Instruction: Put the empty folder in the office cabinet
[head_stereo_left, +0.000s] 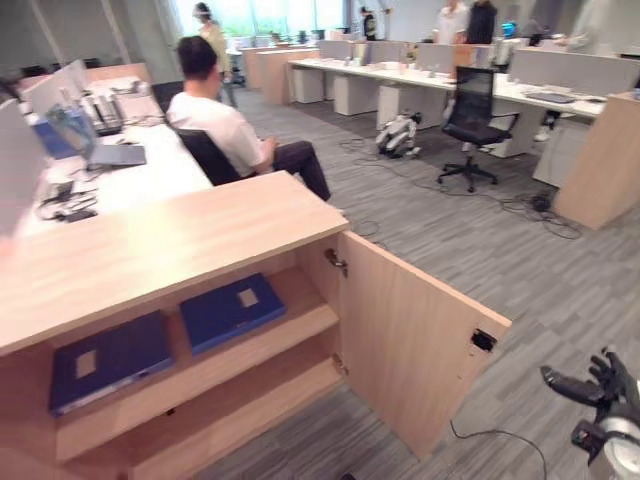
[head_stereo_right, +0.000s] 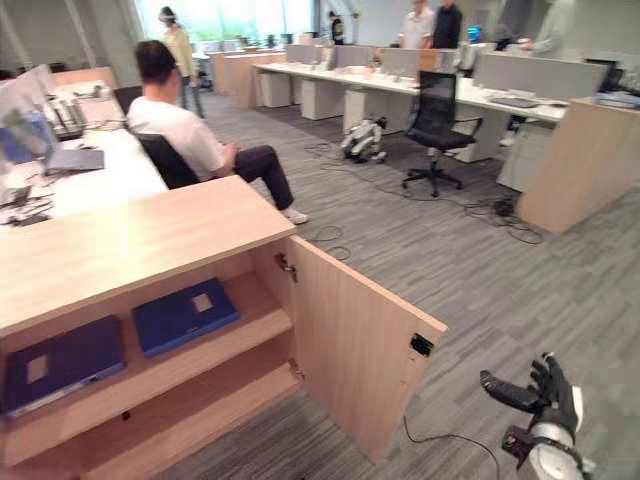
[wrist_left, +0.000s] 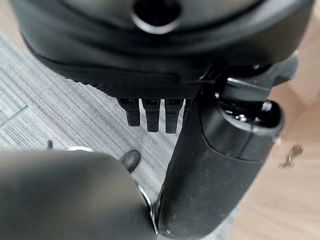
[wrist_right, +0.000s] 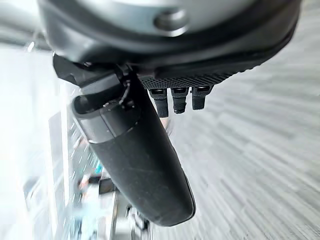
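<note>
The wooden office cabinet (head_stereo_left: 150, 250) stands at the left with its door (head_stereo_left: 410, 330) swung wide open toward me. Two dark blue folders lie flat on its upper shelf: one at the left (head_stereo_left: 110, 360), one nearer the door (head_stereo_left: 232, 310). The lower shelf (head_stereo_left: 250, 405) looks bare. My right hand (head_stereo_right: 545, 395) hangs low at the right over the grey carpet, well clear of the door, fingers relaxed and holding nothing. In the right wrist view that hand (wrist_right: 165, 40) shows straight fingers and a free thumb. My left hand (wrist_left: 150, 50) points at the carpet beside light wood, fingers straight, nothing in it.
A person (head_stereo_left: 215, 120) sits at the white desk (head_stereo_left: 150, 175) behind the cabinet. A black office chair (head_stereo_left: 472, 110) and a small four-legged robot (head_stereo_left: 400, 135) stand on the carpet further back. A wooden partition (head_stereo_left: 605, 160) rises at the right. People stand at the far desks.
</note>
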